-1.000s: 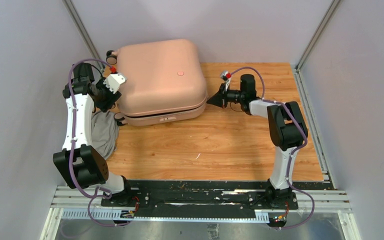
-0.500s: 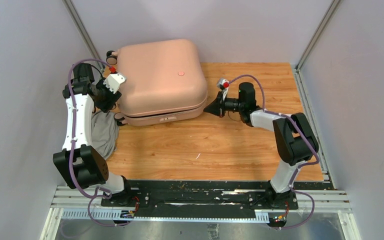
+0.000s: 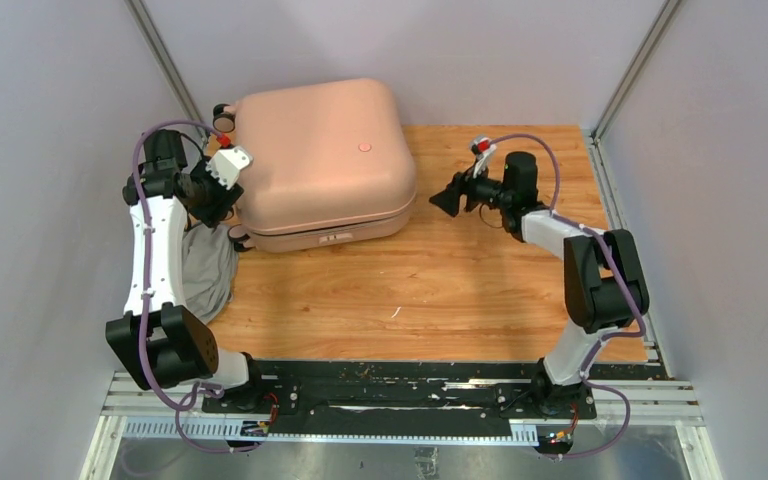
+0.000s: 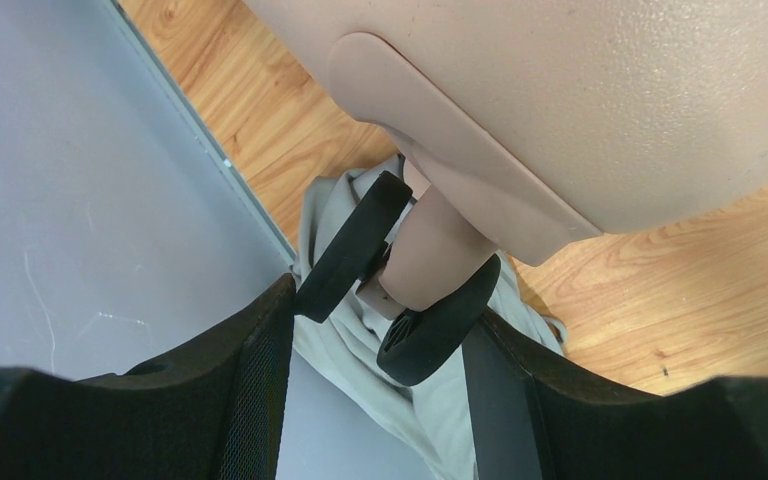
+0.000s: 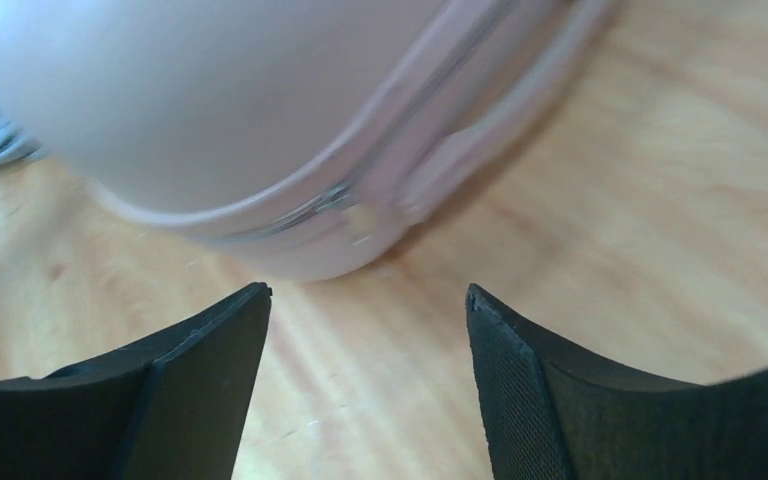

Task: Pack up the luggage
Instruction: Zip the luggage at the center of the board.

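Claw status first. Read right claw (image 5: 368, 292) as released: jaws spread, nothing between them, aimed at the right side of the luggage (image 3: 320, 150), near it but not touching. Read left claw (image 4: 385, 300) as clenched on the wheel (image 4: 440, 325) at the near-left corner of the shell, pads against both black discs.

Locate luggage at the far-left corner of the tabletop (image 3: 460, 290), lying flat with lid shut. Locate grey cloth (image 3: 210, 270) at the left edge of the tabletop, outside the shell (partly under the left arm).

Treat the step in hand as opening the lid, judging by the shut shell and the cloth lying outside it.

For the next move, bring right claw onto the zip seam (image 5: 335, 195). Find the zip pull (not made out in these views) and close on it squarely. Brace the shell from the left to prevent sliding toward the wall.
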